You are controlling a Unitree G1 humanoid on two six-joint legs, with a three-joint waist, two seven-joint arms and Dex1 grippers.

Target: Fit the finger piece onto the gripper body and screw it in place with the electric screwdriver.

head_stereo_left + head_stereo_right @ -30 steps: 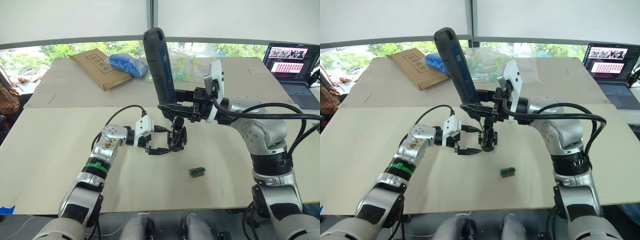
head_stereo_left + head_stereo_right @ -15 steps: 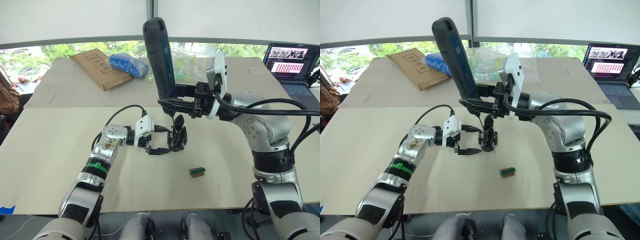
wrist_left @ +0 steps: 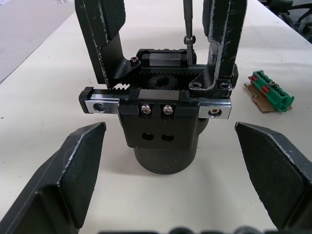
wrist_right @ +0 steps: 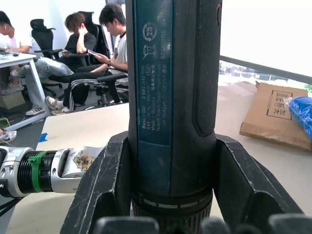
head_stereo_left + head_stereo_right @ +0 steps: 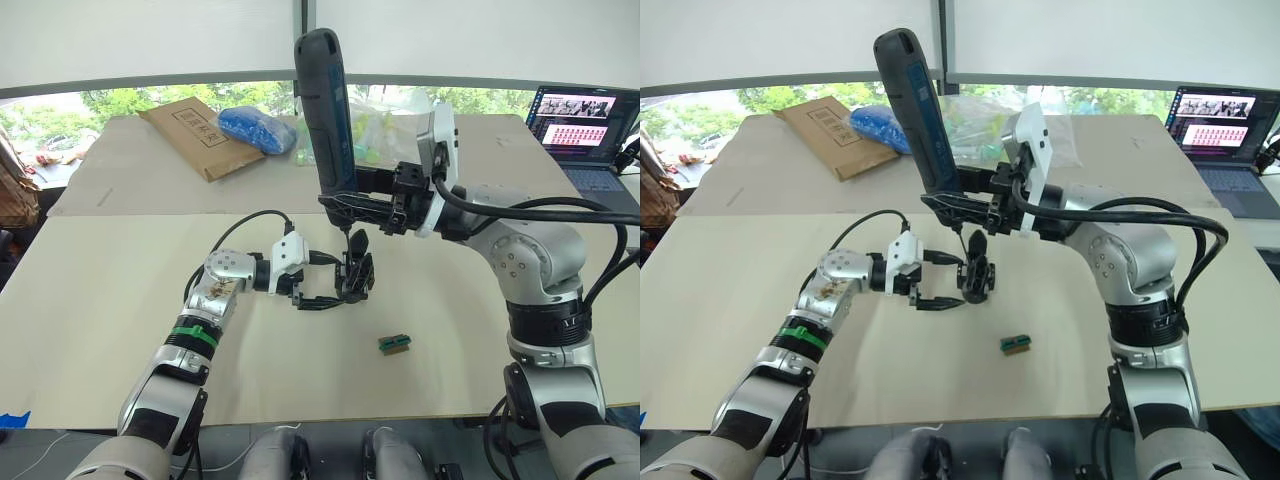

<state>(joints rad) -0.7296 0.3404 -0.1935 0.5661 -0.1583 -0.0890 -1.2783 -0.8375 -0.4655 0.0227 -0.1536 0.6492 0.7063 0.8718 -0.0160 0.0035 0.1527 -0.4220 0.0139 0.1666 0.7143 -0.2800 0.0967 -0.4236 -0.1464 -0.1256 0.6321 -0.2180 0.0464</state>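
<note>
The electric screwdriver [image 5: 323,110] stands nearly upright over the middle of the table [image 5: 120,330], its long axis running from the rounded butt high up, leaning slightly toward the robot's left, down to the thin metal bit [image 3: 186,22], which points straight down at the gripper body [image 3: 163,114]. The right gripper [image 4: 165,185] is clenched around the lower casing, one black finger on each side of the barrel. In the left wrist view the tip of the bit sits just above or at the top of the body's black block, next to the gear; whether it touches a screw cannot be told. The gripper body stands upright on its round base on the table, with two black fingers rising from it, one at each end of the metal rail; the finger piece [image 3: 222,44] is the one on the side of the small green block [image 3: 271,90]. The left gripper [image 3: 165,165] is released, its two fingers spread wide on either side of the body's base without touching it. The green block lies on the table nearer the robot, apart from the body. Against half a second ago the screwdriver stands a little straighter and its butt has shifted slightly toward the robot's right; a second ago it leaned more and the right wrist sat lower. The left arm and the gripper body are where they were.
</note>
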